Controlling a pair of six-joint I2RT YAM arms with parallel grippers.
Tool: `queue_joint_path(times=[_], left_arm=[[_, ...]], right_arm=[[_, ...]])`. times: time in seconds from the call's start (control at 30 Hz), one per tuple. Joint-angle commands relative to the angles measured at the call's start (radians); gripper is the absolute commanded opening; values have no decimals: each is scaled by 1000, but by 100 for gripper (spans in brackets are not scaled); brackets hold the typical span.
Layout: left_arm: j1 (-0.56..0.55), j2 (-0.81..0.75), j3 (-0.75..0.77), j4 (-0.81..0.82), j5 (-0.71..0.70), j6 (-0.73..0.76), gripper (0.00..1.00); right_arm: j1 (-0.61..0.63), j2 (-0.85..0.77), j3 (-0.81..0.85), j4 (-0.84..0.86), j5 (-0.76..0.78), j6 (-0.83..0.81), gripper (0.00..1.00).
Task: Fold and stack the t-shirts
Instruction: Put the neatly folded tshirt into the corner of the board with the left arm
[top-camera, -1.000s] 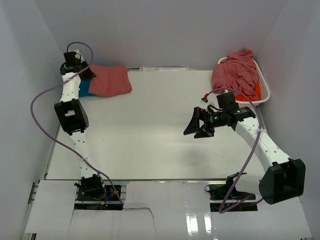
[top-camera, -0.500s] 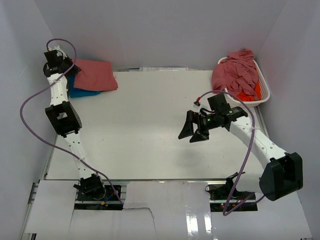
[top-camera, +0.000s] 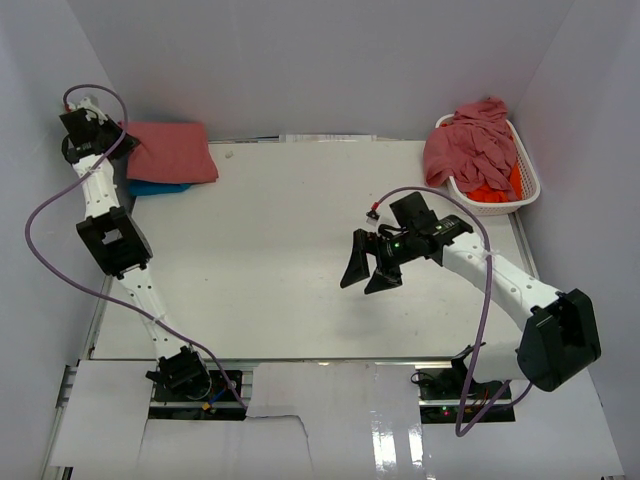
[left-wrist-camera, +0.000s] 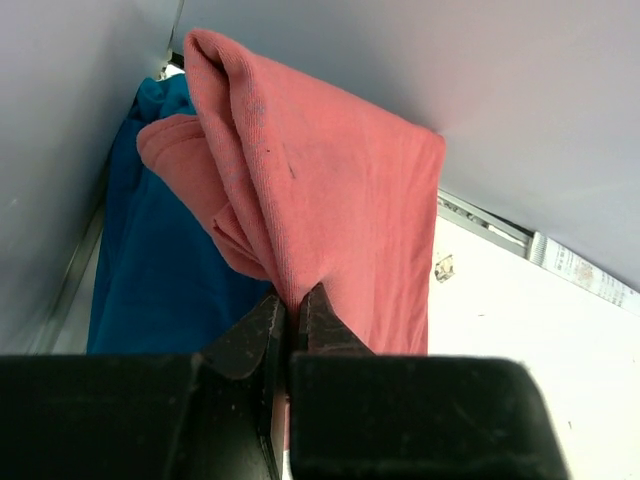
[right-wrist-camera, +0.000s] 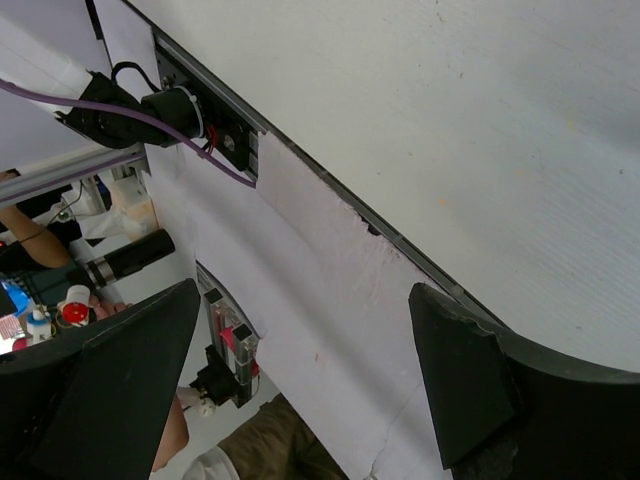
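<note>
At the back left corner my left gripper (top-camera: 112, 152) (left-wrist-camera: 291, 310) is shut on the edge of a folded rose-red t-shirt (top-camera: 170, 151) (left-wrist-camera: 330, 190). That shirt lies over a folded turquoise blue t-shirt (top-camera: 152, 187) (left-wrist-camera: 160, 260). My right gripper (top-camera: 366, 273) hangs wide open above the middle right of the table, with nothing between its fingers (right-wrist-camera: 470, 380). At the back right a heap of rose-red t-shirts (top-camera: 472, 148) fills a white basket (top-camera: 527, 185), and an orange t-shirt (top-camera: 492, 190) shows beneath them.
White walls close in on the left, the back and the right; the left gripper is tight against the left wall. The right wrist view looks past the table's near edge (right-wrist-camera: 400, 245) to the arm mounts and a person below.
The left gripper has dragged the folded rose-red shirt leftward with the blue shirt into the corner. The right arm has swung left and toward the table's middle, staying open.
</note>
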Motion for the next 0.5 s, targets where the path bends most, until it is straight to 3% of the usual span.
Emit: queue_joint_path(times=[0.0, 0.47], left_arm=[[21, -1, 40, 38, 29, -27, 0], [28, 152, 91, 113, 98, -61, 7]], right_arm=[[17, 5, 54, 31, 9, 26, 91], [43, 31, 85, 45, 14, 52, 91]])
